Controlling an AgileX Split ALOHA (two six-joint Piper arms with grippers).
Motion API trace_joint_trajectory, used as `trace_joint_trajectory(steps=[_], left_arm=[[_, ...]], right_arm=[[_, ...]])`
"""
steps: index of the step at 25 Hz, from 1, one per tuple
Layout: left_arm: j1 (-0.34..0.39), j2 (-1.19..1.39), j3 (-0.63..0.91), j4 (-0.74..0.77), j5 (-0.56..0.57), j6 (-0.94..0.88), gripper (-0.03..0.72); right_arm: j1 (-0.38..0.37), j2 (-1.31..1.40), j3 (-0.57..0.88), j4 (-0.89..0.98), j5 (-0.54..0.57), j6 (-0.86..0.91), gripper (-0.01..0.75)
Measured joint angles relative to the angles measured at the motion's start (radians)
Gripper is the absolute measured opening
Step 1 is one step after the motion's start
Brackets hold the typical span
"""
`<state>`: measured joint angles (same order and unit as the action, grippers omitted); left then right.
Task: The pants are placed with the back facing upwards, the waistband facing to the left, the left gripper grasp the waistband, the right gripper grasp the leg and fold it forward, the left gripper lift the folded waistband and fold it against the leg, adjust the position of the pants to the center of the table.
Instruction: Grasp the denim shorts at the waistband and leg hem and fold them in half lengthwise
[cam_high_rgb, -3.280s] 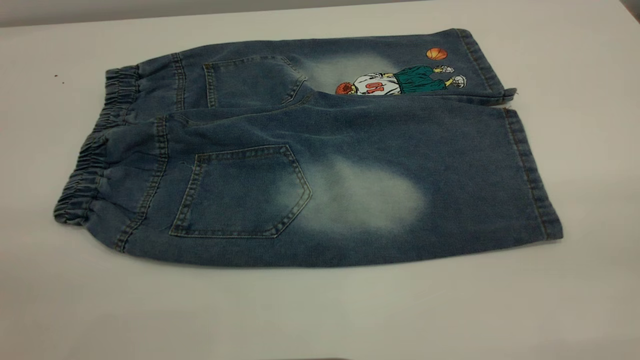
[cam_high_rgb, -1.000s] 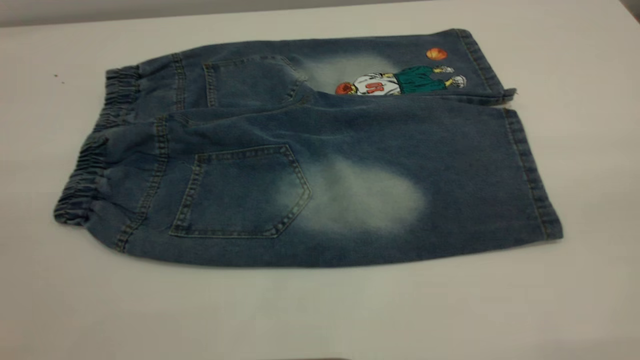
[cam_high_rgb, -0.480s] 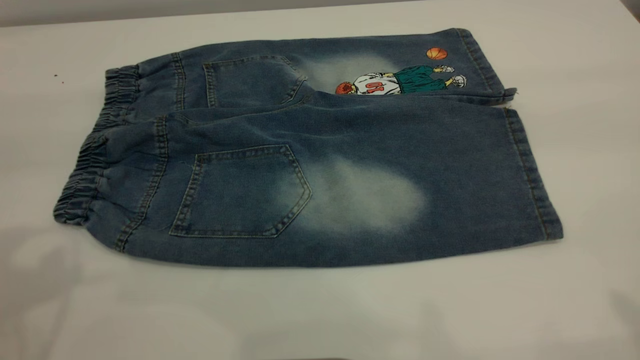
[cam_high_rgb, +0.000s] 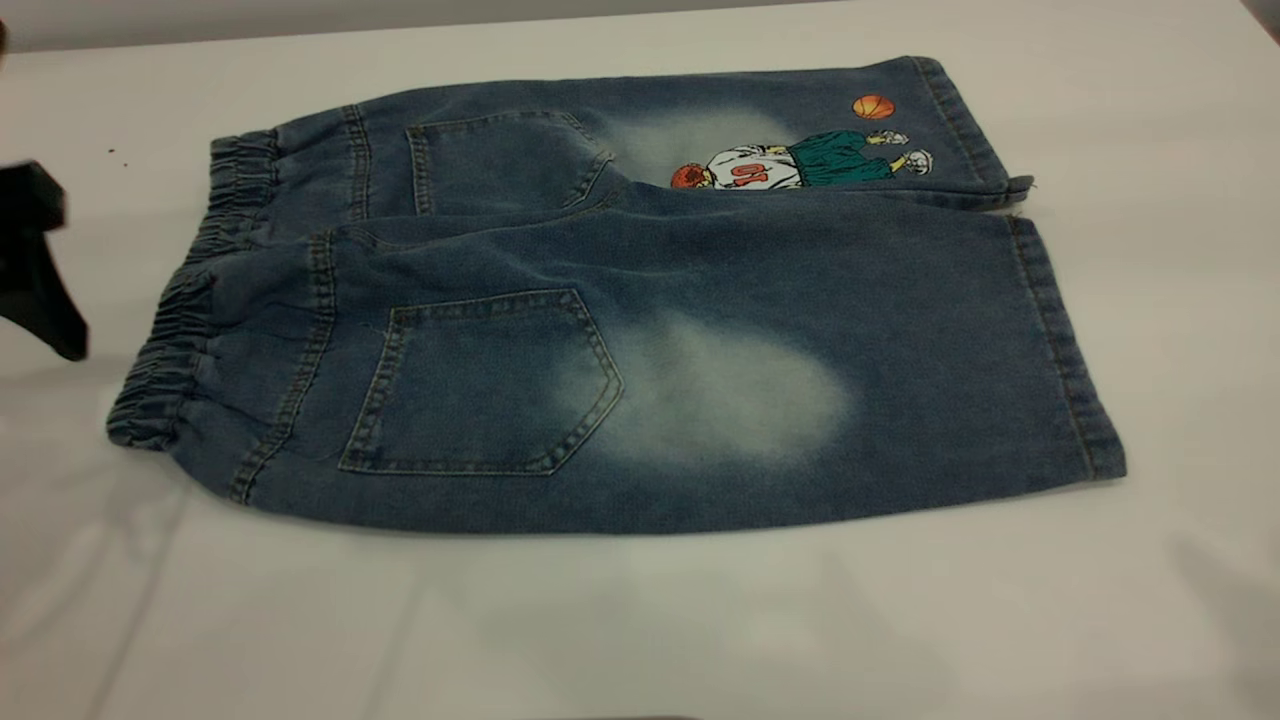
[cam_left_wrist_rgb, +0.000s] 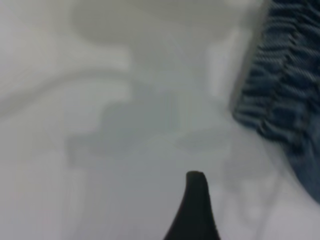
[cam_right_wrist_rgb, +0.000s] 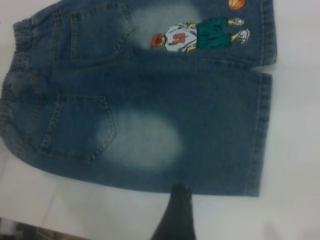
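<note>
One pair of pants (cam_high_rgb: 640, 300) is laid flat at the table's (cam_high_rgb: 640, 620) centre, two back pockets upward, waistband (cam_high_rgb: 180, 300) at nine o'clock. The left gripper (cam_high_rgb: 35, 260) is seen beside it; finger state cannot be told.

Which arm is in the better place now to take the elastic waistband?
Probably the left. The black blocky left gripper is beside the gathered dark denim waistband at the left end of the faded blue denim shorts. The right gripper is outside the exterior view.
</note>
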<state>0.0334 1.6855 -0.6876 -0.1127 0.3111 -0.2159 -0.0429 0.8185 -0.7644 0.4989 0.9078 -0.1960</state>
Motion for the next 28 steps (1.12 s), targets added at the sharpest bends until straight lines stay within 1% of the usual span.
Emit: trace_joint_trajectory(steps=[7,10,13,19,24,28], left_arm=[[0.000,0.175,-0.126,0.000,-0.015,0.025,0.553],[-0.002,0.218,-0.157,0.000,-0.014,0.031,0.553],[-0.020,0.241,-0.161,-0.001,-0.013,0.034,0.553],[-0.089,0.251,-0.161,-0.006,-0.028,0.034,0.553],[-0.097,0.251,-0.161,0.002,-0.002,0.034,0.553],[-0.097,0.251,-0.161,0.071,0.014,0.034,0.553]], right_arm=[[0.000,0.071,-0.001,0.004,-0.022,-0.024,0.593],[0.000,0.093,-0.001,0.010,-0.026,-0.025,0.593],[0.000,0.101,-0.001,0.016,-0.035,-0.028,0.593],[0.000,0.107,-0.001,0.018,-0.044,-0.029,0.593],[0.000,0.107,-0.001,0.018,-0.045,-0.031,0.593],[0.000,0.107,-0.001,0.018,-0.045,-0.032,0.593]])
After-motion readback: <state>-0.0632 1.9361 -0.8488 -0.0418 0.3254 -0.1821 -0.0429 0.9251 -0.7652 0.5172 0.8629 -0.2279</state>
